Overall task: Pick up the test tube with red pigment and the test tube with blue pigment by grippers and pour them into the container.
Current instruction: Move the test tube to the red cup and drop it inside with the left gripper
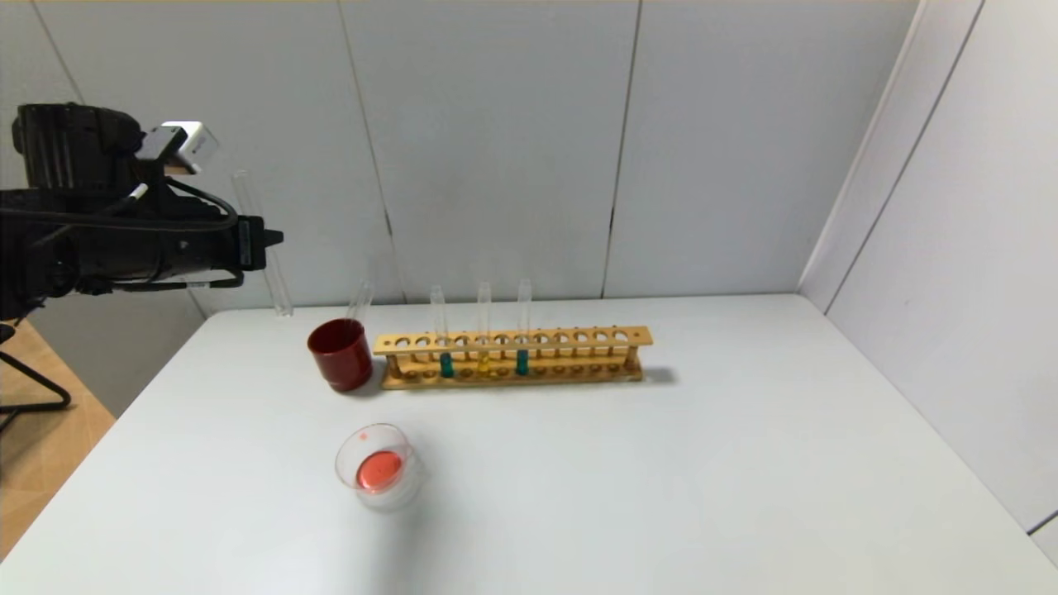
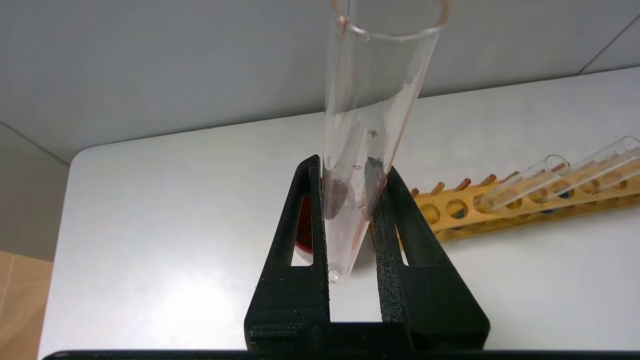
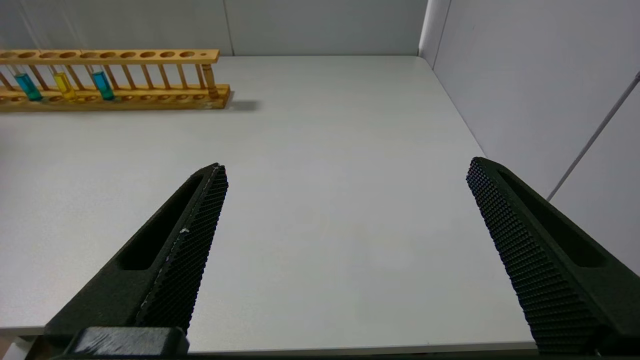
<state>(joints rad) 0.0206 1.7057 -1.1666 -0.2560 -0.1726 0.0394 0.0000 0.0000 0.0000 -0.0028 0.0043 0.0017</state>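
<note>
Left gripper [image 2: 350, 210] clamped on emptied red-stained tube [image 2: 370, 125], red already in container [image 1: 380, 467]; right gripper [image 3: 345, 210] wide, blue tube [image 3: 102, 84] next

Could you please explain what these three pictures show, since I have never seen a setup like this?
This is a robot with two arms, each ending in a two-fingered pincer. The wide picture comes from a camera on its head; the other two come from cameras on its wrists.

The left pincer is raised at the table's left edge, shut on the test tube with red pigment, which now looks emptied apart from reddish traces. The right pincer hangs open over bare table and holds nothing.

On the table stand a wooden rack with three tubes: teal, yellow, and the test tube with blue pigment. Beside it is a dark red cup. Nearer the robot, the container holds red liquid.
</note>
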